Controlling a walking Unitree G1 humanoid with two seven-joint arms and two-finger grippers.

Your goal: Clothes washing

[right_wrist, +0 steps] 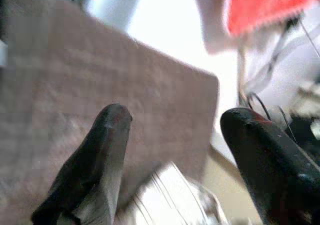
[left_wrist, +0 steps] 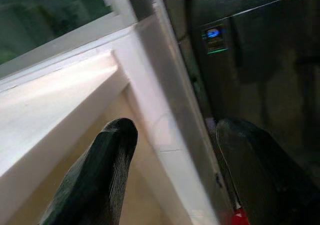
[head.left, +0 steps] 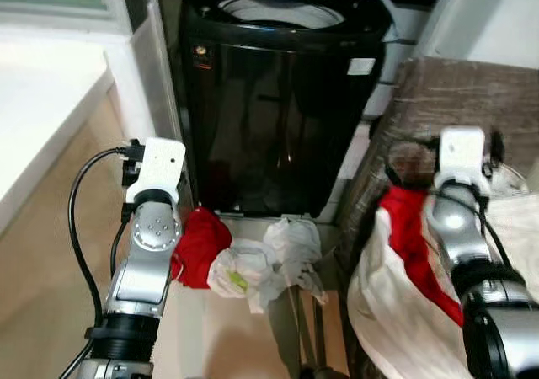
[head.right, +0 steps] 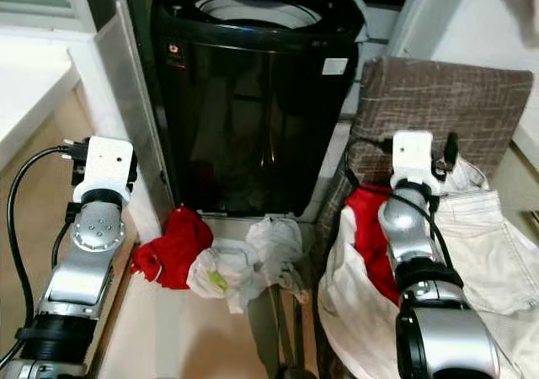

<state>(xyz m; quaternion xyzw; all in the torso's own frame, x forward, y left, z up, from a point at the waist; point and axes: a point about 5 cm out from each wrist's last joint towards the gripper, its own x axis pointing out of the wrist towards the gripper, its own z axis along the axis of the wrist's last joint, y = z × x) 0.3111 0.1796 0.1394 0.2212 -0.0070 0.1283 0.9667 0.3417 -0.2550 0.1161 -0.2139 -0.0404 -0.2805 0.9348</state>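
Both grippers gape open, empty: left gripper, right gripper. Crumpled red garment and white clothes lie on the floor before the black washing machine.

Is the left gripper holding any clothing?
No. In the left wrist view the left gripper is open, with nothing between its fingers, and the red garment lies on the floor.
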